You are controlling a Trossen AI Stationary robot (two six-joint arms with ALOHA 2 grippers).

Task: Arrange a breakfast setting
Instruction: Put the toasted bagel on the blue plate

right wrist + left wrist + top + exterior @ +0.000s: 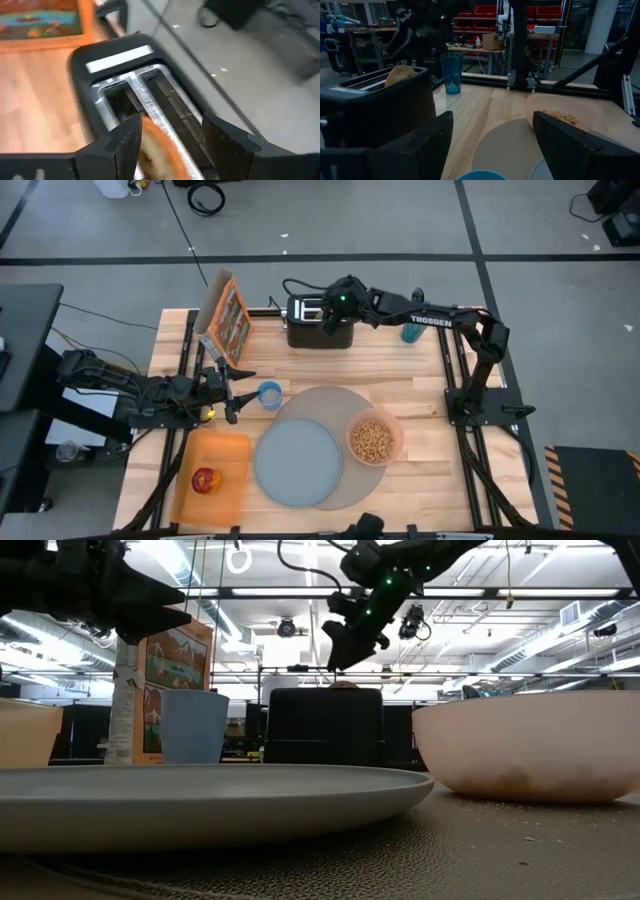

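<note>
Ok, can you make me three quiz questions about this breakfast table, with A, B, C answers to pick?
1. Where is the apple?
A. on the orange board
B. in the bowl
C. on the plate

2. How many bowls of cereal are there?
A. none
B. one
C. three

3. What is the right gripper doing?
A. lying on the plate
B. holding a cup
C. hanging open over the toaster

Answers:
1. A: the high view shows the red apple on the orange board, left of the plate.
2. B: one pink bowl holds cereal.
3. C: the right wrist view shows its fingers spread above a slot with the bagel in it.
</note>
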